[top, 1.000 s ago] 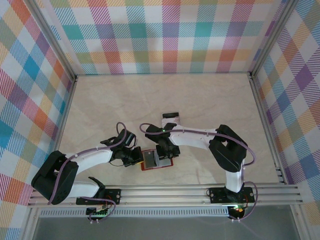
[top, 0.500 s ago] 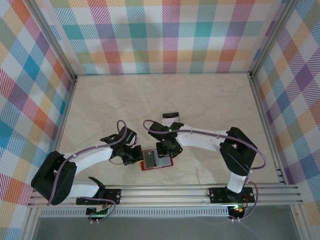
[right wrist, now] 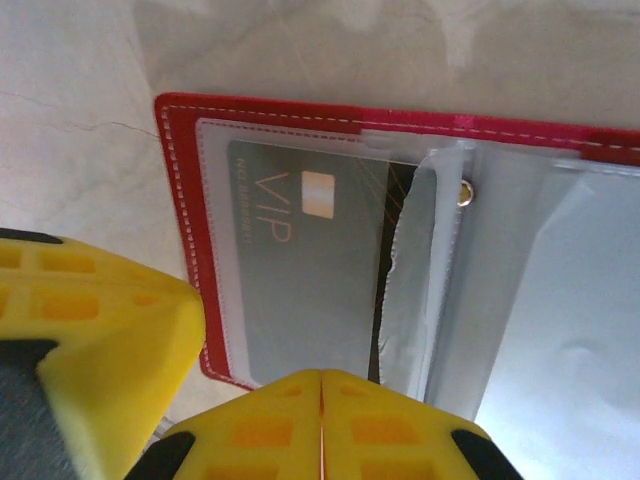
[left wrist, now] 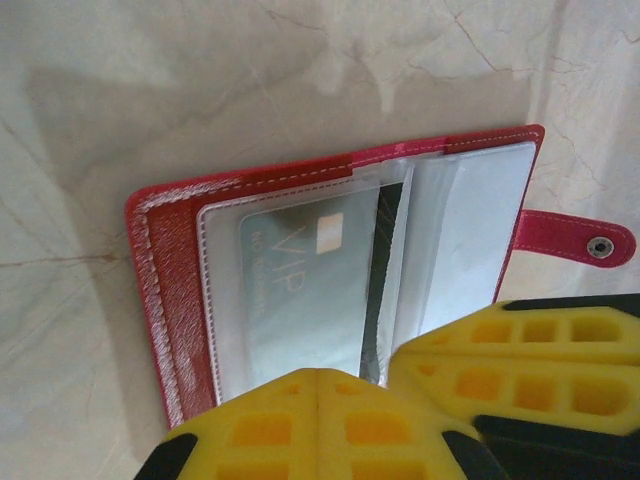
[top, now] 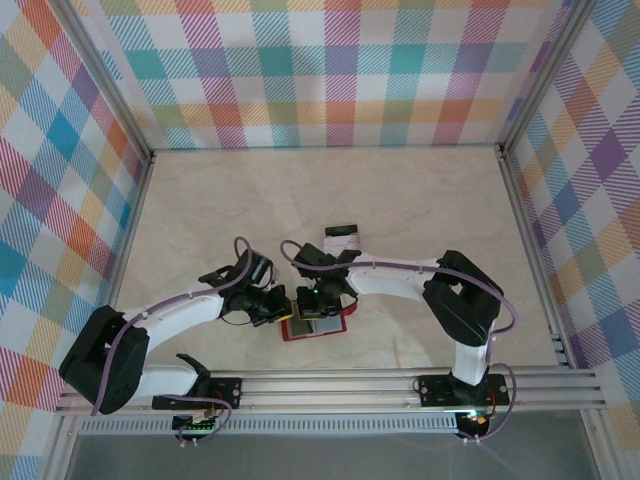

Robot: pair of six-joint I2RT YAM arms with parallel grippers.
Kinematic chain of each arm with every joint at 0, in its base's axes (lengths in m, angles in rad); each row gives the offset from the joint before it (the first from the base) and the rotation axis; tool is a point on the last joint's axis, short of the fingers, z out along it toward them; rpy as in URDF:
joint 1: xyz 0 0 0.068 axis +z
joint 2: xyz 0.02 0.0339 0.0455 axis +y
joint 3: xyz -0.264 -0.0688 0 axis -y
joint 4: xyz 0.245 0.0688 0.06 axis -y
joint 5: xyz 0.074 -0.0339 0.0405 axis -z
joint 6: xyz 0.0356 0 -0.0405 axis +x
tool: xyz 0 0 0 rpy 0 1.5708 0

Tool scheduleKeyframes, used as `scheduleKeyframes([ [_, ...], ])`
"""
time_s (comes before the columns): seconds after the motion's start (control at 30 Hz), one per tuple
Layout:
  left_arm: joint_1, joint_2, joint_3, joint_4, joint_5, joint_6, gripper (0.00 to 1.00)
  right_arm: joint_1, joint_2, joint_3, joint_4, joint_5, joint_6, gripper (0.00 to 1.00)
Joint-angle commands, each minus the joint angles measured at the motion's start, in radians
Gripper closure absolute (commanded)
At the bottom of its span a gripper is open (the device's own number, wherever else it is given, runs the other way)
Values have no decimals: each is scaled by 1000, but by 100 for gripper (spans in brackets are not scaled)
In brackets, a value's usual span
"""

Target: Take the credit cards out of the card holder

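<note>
The red card holder [top: 318, 330] lies open near the table's front, its clear pockets up [left wrist: 460, 215]. A grey-green credit card [left wrist: 300, 290] marked VIP, with a dark band along one edge, sits inside the left pocket [right wrist: 300, 275]. My left gripper [left wrist: 320, 378] is shut, with its tips over that pocket's near edge [top: 283, 309]. My right gripper [right wrist: 322, 375] is shut too, tips at the card's near edge [top: 321, 304]; what lies under them is hidden. Both pairs of yellow fingers [left wrist: 500, 350] stand side by side. A pale pinkish object with a black end lies on the table behind.
The holder's snap tab [left wrist: 575, 240] sticks out to the side. Checkered walls [top: 320, 70] enclose the pale marble tabletop [top: 420, 200] on three sides. An aluminium rail [top: 340, 385] runs along the front by the arm bases.
My right gripper has closed and moved slightly left over the holder, covering more of it. The left gripper has stayed shut at the holder's left side.
</note>
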Motion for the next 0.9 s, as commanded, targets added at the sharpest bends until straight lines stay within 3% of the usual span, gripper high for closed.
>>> scheduleKeyframes([
  [0.0,1,28,-27,61,39,-22,100,-10,34,31,14,-29,2,91],
  [0.7,1,114,-26,-66,-42,52,100,-9,57,43,-108,93,-29,74],
  [0.87,1,118,-24,-60,-40,52,100,-12,53,24,-61,57,-32,73],
])
